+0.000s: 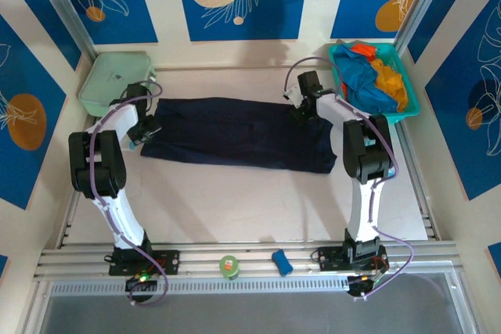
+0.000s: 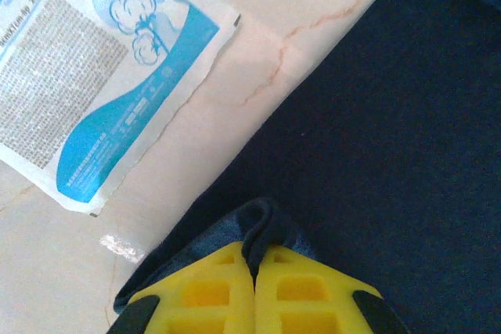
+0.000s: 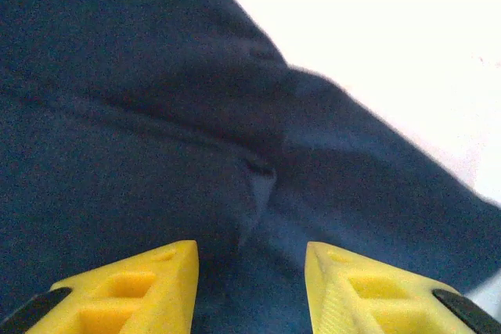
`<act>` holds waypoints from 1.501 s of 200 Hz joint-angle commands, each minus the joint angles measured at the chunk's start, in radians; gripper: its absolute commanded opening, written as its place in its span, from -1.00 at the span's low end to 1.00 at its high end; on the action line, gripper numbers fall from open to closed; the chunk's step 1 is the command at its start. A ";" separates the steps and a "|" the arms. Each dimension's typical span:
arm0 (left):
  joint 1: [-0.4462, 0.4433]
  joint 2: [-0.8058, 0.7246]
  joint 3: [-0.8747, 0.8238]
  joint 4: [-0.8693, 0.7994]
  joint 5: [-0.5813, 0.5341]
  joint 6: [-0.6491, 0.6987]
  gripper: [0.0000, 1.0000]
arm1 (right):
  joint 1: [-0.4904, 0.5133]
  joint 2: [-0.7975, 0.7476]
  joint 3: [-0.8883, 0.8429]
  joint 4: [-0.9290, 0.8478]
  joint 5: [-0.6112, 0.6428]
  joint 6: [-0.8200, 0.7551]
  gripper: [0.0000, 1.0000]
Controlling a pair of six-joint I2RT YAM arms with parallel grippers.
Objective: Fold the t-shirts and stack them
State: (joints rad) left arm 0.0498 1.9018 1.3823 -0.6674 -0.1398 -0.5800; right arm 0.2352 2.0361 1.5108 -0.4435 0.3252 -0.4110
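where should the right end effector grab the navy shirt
Probably the raised crease of the navy shirt between the right end effector's open fingers, near its far edge. Come straight down: the cloth lies flat, so only that ridge gives something to pinch.

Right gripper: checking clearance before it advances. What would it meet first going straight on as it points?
The dark navy t-shirt, probably: the open right gripper points at a fold in its cloth, seemingly close ahead.
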 commanded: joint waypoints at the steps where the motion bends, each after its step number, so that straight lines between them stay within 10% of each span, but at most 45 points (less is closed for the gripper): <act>1: -0.005 0.023 0.046 -0.024 -0.005 -0.037 -1.00 | -0.001 -0.125 -0.082 0.045 -0.026 0.084 -0.15; 138: -0.003 -0.135 -0.034 0.032 0.066 -0.053 0.69 | 0.004 -0.452 -0.348 0.037 -0.051 0.327 -0.09; 185: -0.055 -0.090 0.016 0.012 0.211 0.095 -0.18 | 0.014 -0.428 -0.238 -0.303 -0.137 0.739 -0.27; 219: -0.145 0.061 0.145 -0.056 0.212 0.159 -1.00 | 0.048 -0.399 -0.302 -0.334 -0.202 0.834 -0.85; 300: -0.206 0.133 0.089 -0.121 0.076 0.169 -1.00 | 0.057 -0.192 -0.282 -0.344 -0.232 0.868 -1.00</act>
State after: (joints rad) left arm -0.1612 2.0861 1.5440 -0.7414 0.0029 -0.4347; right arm 0.2909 1.7866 1.2022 -0.7532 0.1219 0.4290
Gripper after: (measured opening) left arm 0.056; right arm 0.047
